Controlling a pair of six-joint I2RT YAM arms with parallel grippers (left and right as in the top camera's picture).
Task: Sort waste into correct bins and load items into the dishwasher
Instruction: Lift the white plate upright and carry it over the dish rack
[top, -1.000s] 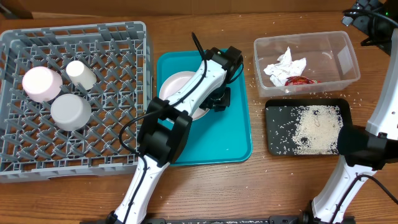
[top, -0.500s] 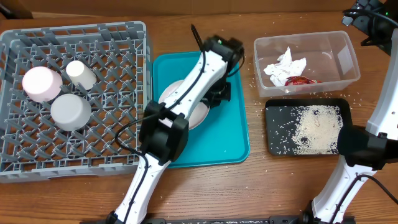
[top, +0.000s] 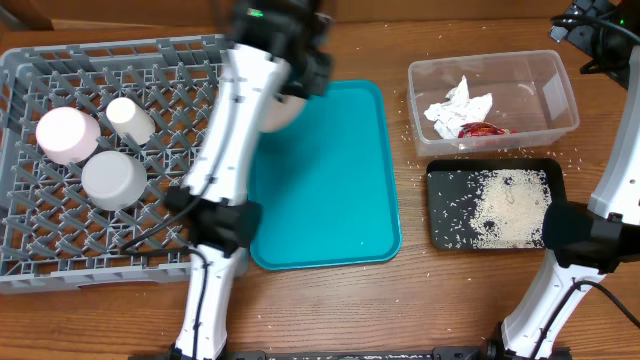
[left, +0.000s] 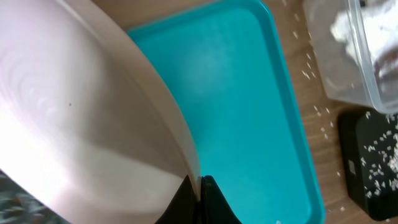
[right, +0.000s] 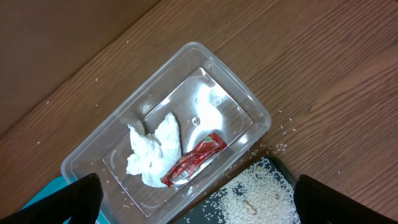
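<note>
Lifted off the teal tray (top: 330, 180) since the earlier frame: white plate (left: 81, 124), now beside the dish rack (top: 60, 230), rim clamped in the closed left gripper (left: 200, 186). Right gripper (right: 199, 208) spread wide, empty, above the clear tub (right: 249, 106). Risk: slip from the thin edge grip, or a knock against the rack wall. Clamp clearest from left wrist; rack contents overhead only.
</note>
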